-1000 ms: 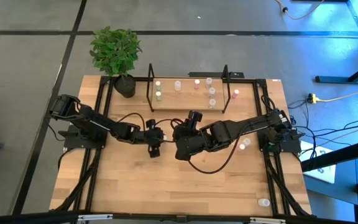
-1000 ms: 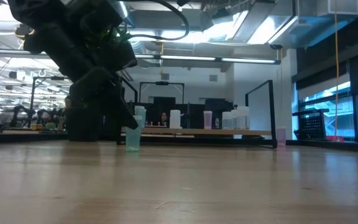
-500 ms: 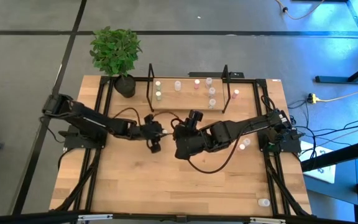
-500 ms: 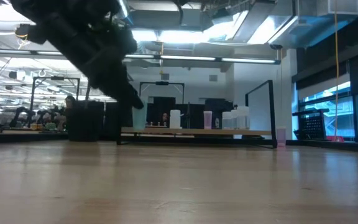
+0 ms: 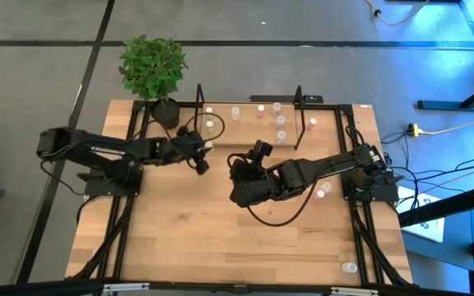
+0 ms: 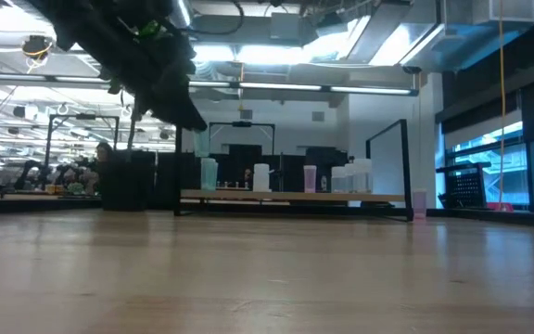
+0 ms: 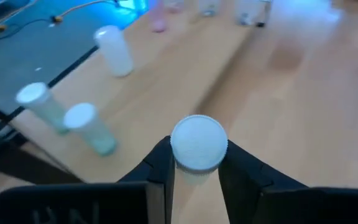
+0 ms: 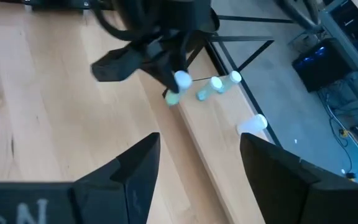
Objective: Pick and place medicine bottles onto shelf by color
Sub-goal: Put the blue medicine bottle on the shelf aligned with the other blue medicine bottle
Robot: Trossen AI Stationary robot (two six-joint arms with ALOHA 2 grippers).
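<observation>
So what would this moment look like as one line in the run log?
left gripper: jaws shut on bottle, near shelf left end | right gripper: open, waiting mid-table | bottle not yet placed

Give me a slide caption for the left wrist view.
Left gripper fingers clamp a white-capped bottle above the shelf, near two greenish bottles.

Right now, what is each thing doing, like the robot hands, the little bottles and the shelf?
Left gripper: fingers shut on a bottle, up in the air beside the shelf's left end.
Held bottle: white cap, off the table.
Right gripper: fingers open, empty, over the table's middle.
Shelf: on the table, several bottles upright on it.
Loose bottles: on the table, not on the shelf.
Potted plant: upright by the shelf.
</observation>
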